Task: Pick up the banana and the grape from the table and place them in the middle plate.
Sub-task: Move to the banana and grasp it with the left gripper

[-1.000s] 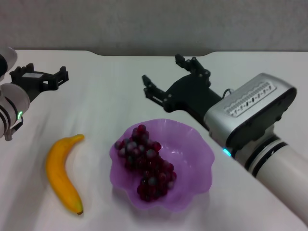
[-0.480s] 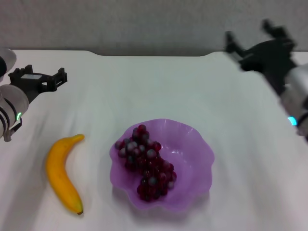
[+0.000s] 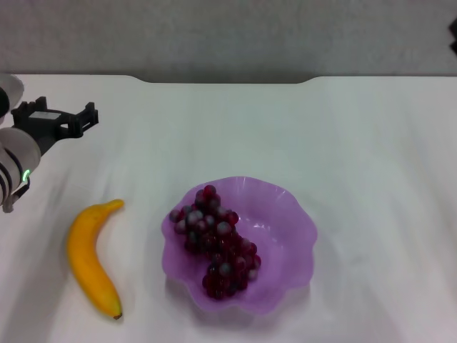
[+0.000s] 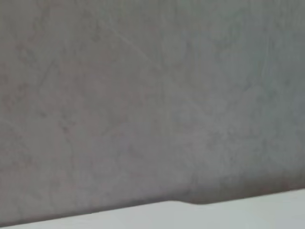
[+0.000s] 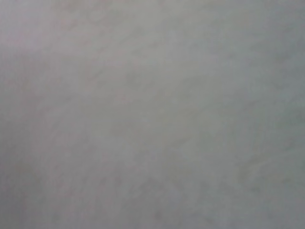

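The bunch of dark red-purple grapes point(image 3: 216, 247) lies inside the translucent purple scalloped plate point(image 3: 287, 230) on the white table point(image 3: 335, 136). The yellow-orange banana point(image 3: 89, 259) lies on the table just left of the plate, apart from it, its dark tip toward the front. My left gripper point(image 3: 60, 116) hovers at the far left, behind the banana, open and empty. My right gripper is out of view, apart from a dark sliver at the head view's top right edge. The wrist views show neither fruit nor plate.
The table's notched far edge point(image 3: 221, 80) runs along a grey wall point(image 3: 228, 36). The left wrist view shows that wall and a strip of the table edge point(image 4: 238, 210). The right wrist view shows only a plain grey surface.
My right arm has pulled back from above the plate, up and to the right, and left the head view. The grapes stay in the plate. The left arm and the banana have not moved.
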Controlling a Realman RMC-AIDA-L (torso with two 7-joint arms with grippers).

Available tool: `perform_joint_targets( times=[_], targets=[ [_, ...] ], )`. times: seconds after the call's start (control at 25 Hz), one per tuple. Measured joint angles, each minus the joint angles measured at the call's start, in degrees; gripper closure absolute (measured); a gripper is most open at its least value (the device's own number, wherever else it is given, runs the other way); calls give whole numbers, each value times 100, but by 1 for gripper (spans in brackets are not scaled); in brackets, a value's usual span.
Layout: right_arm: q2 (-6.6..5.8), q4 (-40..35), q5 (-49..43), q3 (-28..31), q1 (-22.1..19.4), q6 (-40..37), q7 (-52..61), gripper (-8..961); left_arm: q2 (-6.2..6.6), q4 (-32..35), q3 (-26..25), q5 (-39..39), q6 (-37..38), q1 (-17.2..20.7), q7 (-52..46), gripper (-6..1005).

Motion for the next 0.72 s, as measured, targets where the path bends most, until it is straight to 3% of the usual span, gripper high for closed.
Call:
perform_joint_targets(
  times=[0.08, 0.12, 0.28, 0.52, 0.64, 0.72],
  targets=[
    [210, 245, -45, 401, -23, -162, -233, 76, 9, -194, 47, 75, 181, 116, 62, 108],
    [240, 298, -42, 504, -38, -158, -428, 76, 12, -347, 67, 104, 281, 214, 87, 108],
    [228, 482, -11, 800, -21, 11, -448, 75, 35, -1204, 113, 159, 458, 788, 296, 108],
    [238, 1456, 966, 1478, 325, -84, -854, 75, 37, -1413, 77, 117, 594, 966, 357, 108],
    [229, 2095, 1203, 1605, 619, -305, -983, 75, 40, -1854, 221, 122, 1280, 1047, 576, 109],
    [229, 2404, 1215, 1652, 787, -371, -1040, 75, 75, -2531, 382, -102, 2271, 1147, 926, 109]
  ],
)
